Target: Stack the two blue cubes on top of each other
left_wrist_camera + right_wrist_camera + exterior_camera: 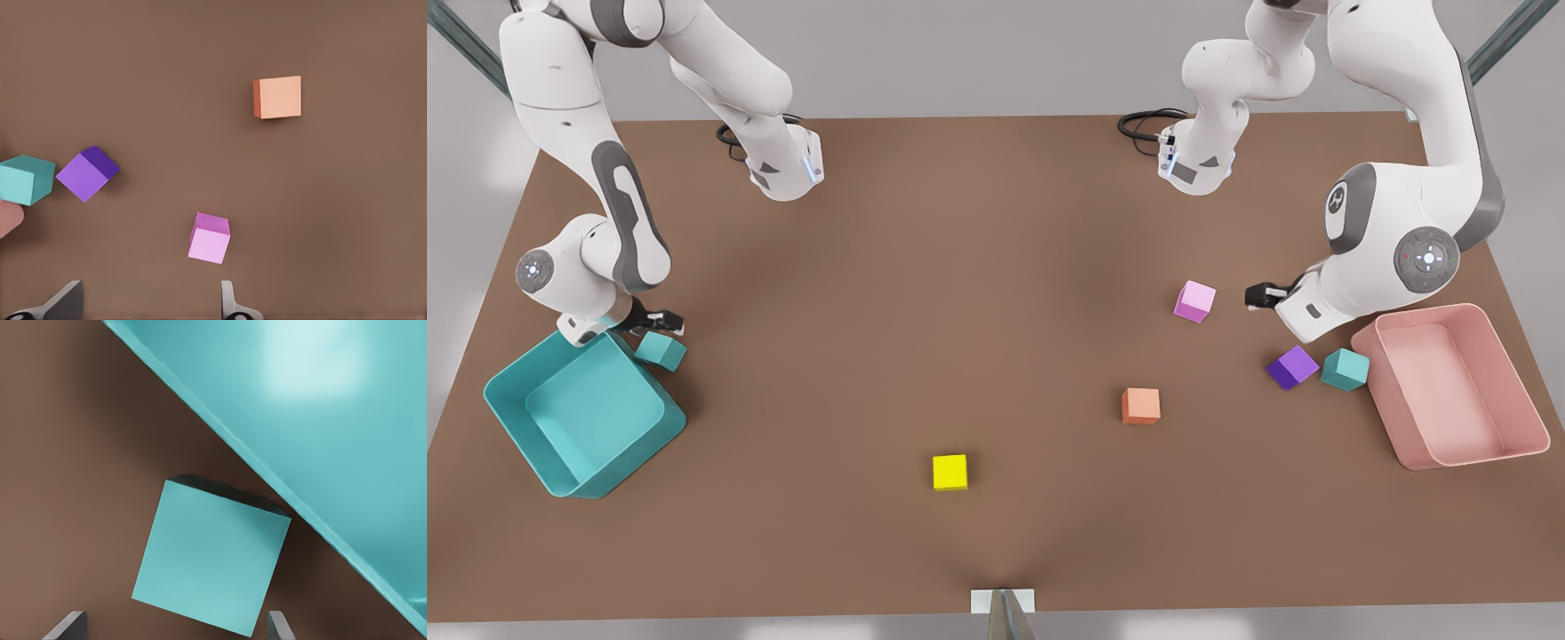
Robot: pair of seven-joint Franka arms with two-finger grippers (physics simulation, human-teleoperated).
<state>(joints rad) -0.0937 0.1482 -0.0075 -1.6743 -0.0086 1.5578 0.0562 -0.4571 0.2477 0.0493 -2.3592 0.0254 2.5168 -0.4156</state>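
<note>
Your right pincer [660,322] hangs spread over 1 blue cube [662,350] touching the teal bin [525,427], so a finger may strike its wall, while your left pincer [1261,296] waits released.

Matte teal cubes [662,350], smooth brown tabletop [960,311], glossy teal bin [511,418]

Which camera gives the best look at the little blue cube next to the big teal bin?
The right wrist view: the blue cube sits close and large between the open right gripper's fingertips, beside the teal bin. The front view shows it small, partly under that gripper. The left wrist view looks at the other blue cube instead.
</note>
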